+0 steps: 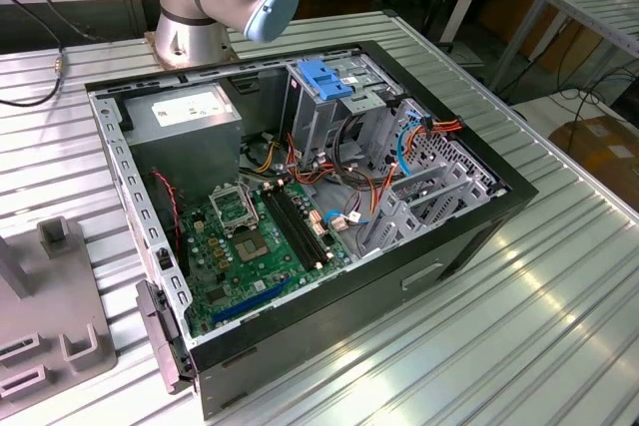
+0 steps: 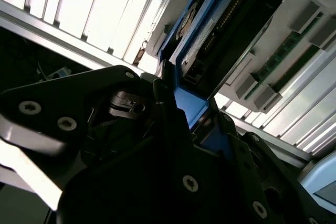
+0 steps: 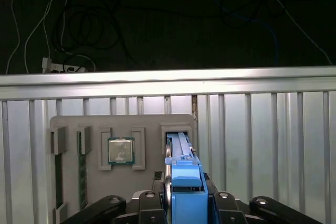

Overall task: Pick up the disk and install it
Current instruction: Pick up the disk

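One disk [image 3: 180, 148] is all this job concerns, and I see it standing on edge at a slot of the grey tray [image 3: 147, 124], just beside the slot that holds the processor chip [image 3: 120, 150]. The hand [image 3: 186, 205] is opening around the disk's blue frame, a finger on each side. The second wrist view looks up along the frame and the label. I can't tell whether the lower edge is clear of the slot.

In the exterior view the tray [image 1: 50, 336] lies at the near corner of the worktop [image 1: 519, 346] on the exterior view's left, near the open computer case [image 1: 449, 236]. The drive cage [image 1: 329, 107] stands at the far side of that case.

I judge this to be the pick-up step, with the jaws opening and the install not yet started. Lifting the disk out calls for a straight pull along the slot walls so the frame doesn't catch, with the disk kept upright and the grip firm.
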